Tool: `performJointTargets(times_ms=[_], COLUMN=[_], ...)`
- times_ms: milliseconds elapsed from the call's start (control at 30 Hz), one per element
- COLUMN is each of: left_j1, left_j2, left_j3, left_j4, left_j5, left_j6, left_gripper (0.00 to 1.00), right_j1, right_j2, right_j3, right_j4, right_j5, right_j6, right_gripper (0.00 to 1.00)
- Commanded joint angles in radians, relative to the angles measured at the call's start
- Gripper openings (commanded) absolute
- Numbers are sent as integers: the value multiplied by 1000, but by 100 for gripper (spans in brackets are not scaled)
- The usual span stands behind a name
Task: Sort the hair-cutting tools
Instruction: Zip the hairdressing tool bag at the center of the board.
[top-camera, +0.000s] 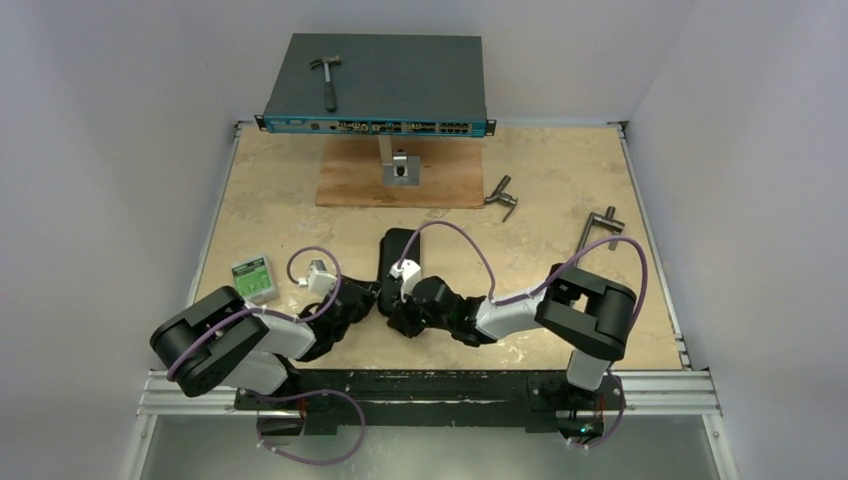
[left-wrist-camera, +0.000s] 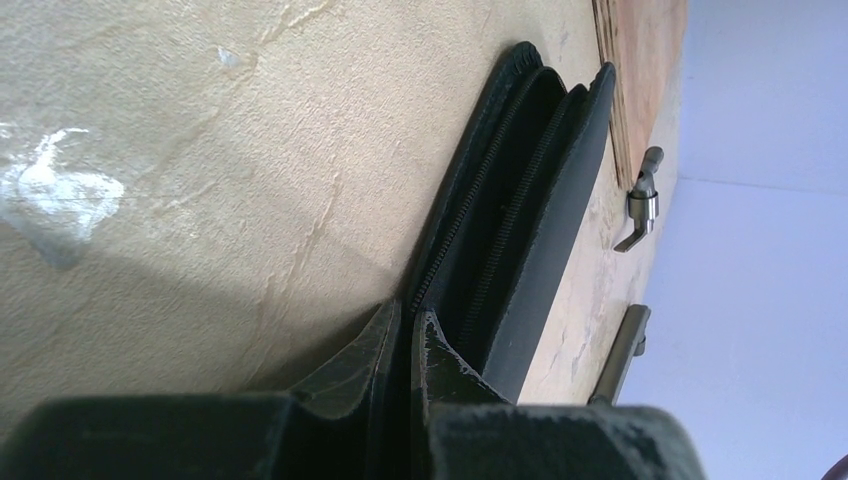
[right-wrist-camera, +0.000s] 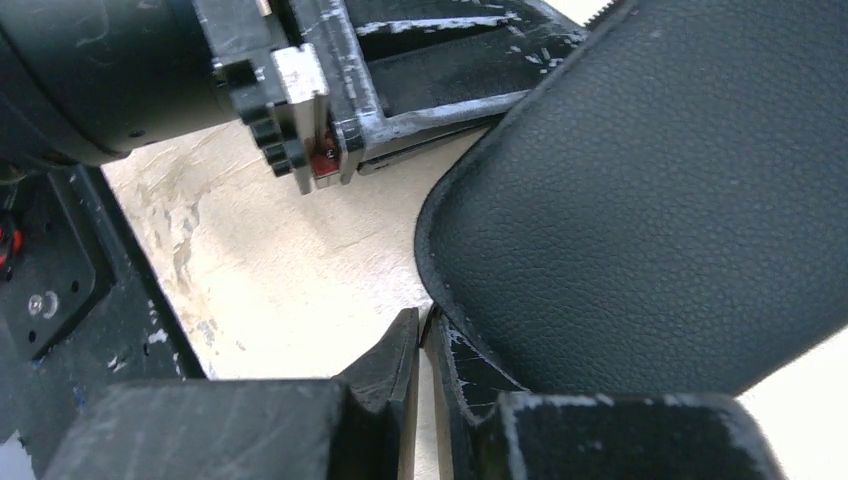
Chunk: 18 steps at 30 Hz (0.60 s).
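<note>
**Left gripper** (left-wrist-camera: 408, 312): jaws closed to a hairline slit, low over the table (left-wrist-camera: 200, 150). The near end of the black case (left-wrist-camera: 545, 200) meets the fingertips and its zip line runs straight into the slit, so the jaws seem to pinch that edge, though the contact itself is hidden.

**Right gripper** (right-wrist-camera: 422, 318): jaws slightly open, with the rim of the case's pebbled lid at the tips and lying across one finger. Just beyond these jaws stands the left gripper's body.

The case extends away from both pairs of jaws, its halves parted along the zip and its interior dark. The hair-cutting tools are not visible.

Farther ahead of the left jaws, to their right, lie a long T-handled tool (left-wrist-camera: 625, 345), then a short T-handled tool (left-wrist-camera: 640, 200) beside a wooden board (left-wrist-camera: 645, 60)
</note>
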Motion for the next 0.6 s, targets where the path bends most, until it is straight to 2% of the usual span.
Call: performJointTargets(times_ms=[0, 67, 167, 333, 433, 500, 567], left_j1=[-17, -16, -16, -16, -15, -14, -15], left_j2=[-17, -51, -92, -122, -156, -197, -248], left_j3=[-16, -10, -2, 12, 23, 34, 57], left_j4=[-203, -252, -310, -361, -409, -453, -533], left_j5=[13, -2, -20, -31, -40, -47, -57], left_j6=[48, 57, 64, 73, 84, 109, 135], left_gripper=[0, 0, 0, 0, 0, 13, 33], right_j1=[20, 21, 21, 20, 16, -11, -64], right_j2=[-28, -65, -103, -182, -283, -353, -421], right_j3=[33, 11, 5, 0, -13, -20, -29], right_j4=[-36, -46, -82, -155, -213, -255, -285], right_j5=[-105, -123, -158, -225, -209, -187, -183], right_j6=[-10, -6, -12, -22, -29, -33, -31], right_gripper=[20, 37, 51, 56, 58, 60, 61])
